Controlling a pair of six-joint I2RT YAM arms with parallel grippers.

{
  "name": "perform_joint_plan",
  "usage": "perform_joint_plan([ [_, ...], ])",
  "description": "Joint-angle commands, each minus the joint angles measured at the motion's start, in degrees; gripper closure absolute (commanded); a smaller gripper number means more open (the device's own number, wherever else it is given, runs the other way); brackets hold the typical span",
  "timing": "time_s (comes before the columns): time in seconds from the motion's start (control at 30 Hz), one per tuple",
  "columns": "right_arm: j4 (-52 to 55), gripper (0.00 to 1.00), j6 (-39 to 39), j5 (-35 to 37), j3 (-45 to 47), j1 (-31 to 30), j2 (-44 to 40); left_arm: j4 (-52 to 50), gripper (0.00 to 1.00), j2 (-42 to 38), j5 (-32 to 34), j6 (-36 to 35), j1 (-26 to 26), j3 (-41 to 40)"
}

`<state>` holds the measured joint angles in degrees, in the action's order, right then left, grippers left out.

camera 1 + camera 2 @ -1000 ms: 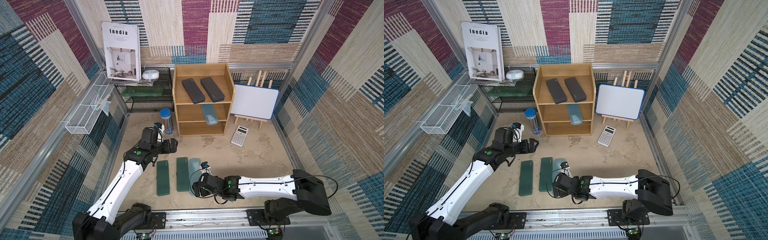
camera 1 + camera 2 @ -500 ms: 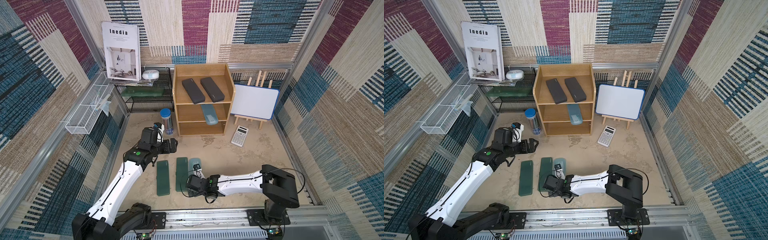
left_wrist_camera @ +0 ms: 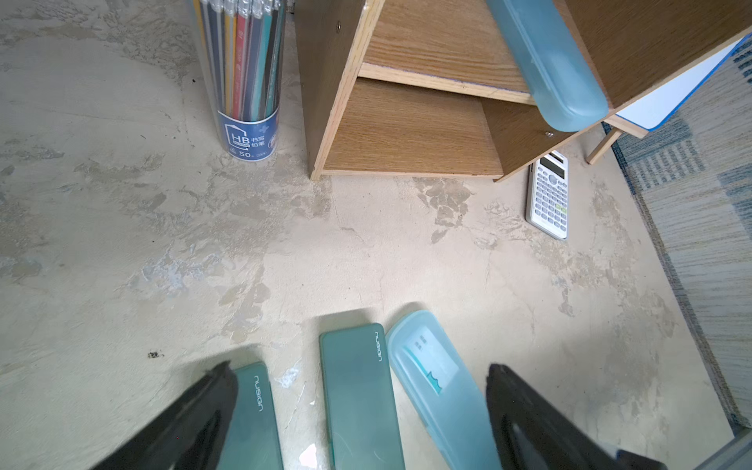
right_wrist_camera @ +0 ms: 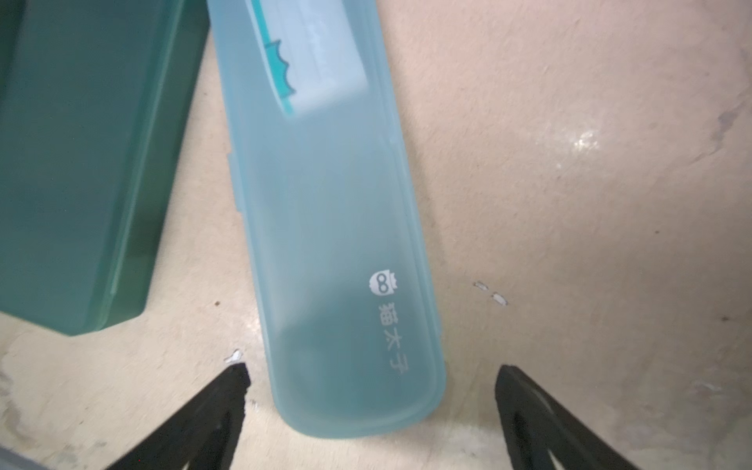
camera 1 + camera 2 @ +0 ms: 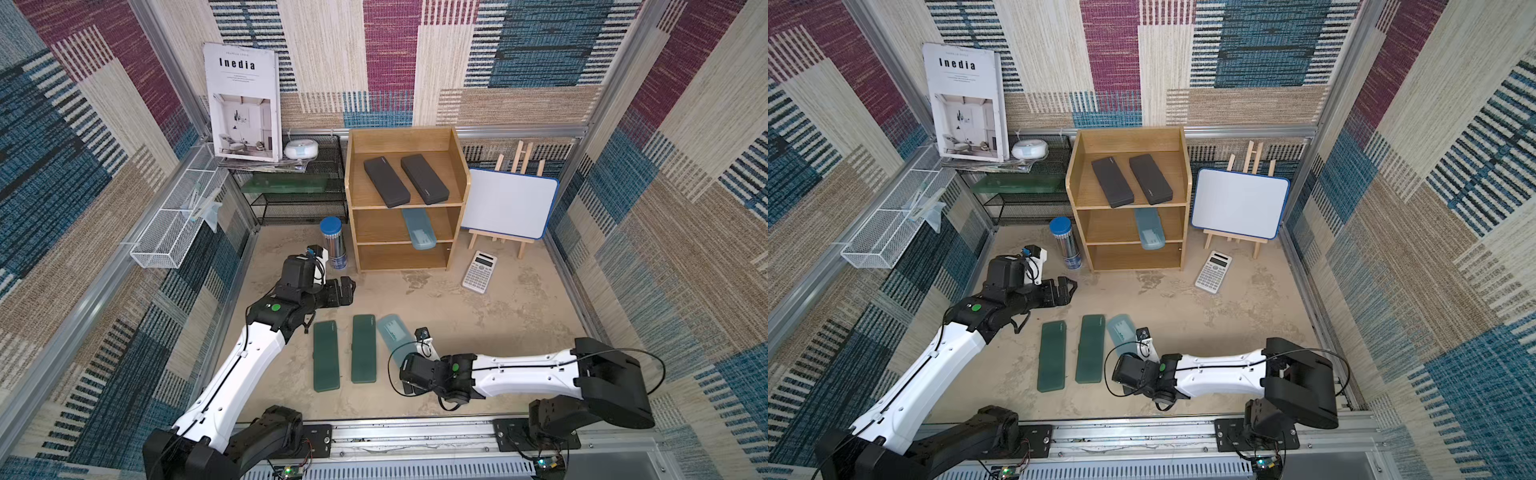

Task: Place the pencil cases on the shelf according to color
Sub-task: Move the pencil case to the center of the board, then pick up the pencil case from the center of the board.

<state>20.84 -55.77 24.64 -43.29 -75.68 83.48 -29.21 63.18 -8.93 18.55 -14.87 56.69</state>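
Note:
The wooden shelf (image 5: 405, 199) stands at the back. Its top tier holds two black pencil cases (image 5: 386, 181) (image 5: 424, 179), and one light blue case (image 5: 419, 228) lies on the middle tier. On the floor lie two dark green cases (image 5: 326, 356) (image 5: 364, 348) side by side, with a second light blue case (image 5: 392, 332) slanted beside them. My right gripper (image 4: 372, 370) is open, and the near end of that blue case (image 4: 325, 228) lies between its fingers without touching them. My left gripper (image 3: 360, 368) hovers open over the far ends of the floor cases (image 3: 354, 390), holding nothing.
A blue-lidded pencil tub (image 5: 331, 243) stands by the shelf's left side. A white calculator (image 5: 479, 272) and a small whiteboard on an easel (image 5: 508, 208) are at the right. A black mesh rack (image 5: 299, 195) and a white wire basket (image 5: 174, 224) line the left wall.
My right arm swung to the left and came back to the right, ending at the near end of the floor's blue case. The left arm and the other cases have stayed put, but that blue case has turned from straight to slanted.

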Motion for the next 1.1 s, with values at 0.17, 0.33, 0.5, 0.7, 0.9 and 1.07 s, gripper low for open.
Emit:
perform_joint_plan([
  [0.17,-1.3,0.01,10.3,0.2,2.1,0.2,-2.8,0.6,0.00,0.1,-0.4,0.0,0.0,-0.2],
  [0.33,-4.0,0.01,13.5,-2.3,1.6,1.3,-0.3,0.5,0.01,0.1,-0.2,0.0,0.0,-0.2],
  [0.5,-5.1,0.01,14.5,-3.4,-0.6,1.8,4.9,0.4,0.01,0.1,-0.2,0.0,0.0,-0.2],
  [0.7,-6.4,0.01,13.5,-3.8,-1.1,2.5,9.9,0.4,0.01,0.1,-0.3,0.0,0.0,-0.1],
  [0.9,-7.4,0.06,11.0,-3.5,1.1,2.6,10.7,0.5,0.00,0.1,-0.5,0.0,0.0,-0.1],
  [1.07,-5.6,0.21,8.5,-0.8,2.4,2.3,6.4,0.5,0.00,-0.1,-0.4,0.0,0.0,-0.1],
])
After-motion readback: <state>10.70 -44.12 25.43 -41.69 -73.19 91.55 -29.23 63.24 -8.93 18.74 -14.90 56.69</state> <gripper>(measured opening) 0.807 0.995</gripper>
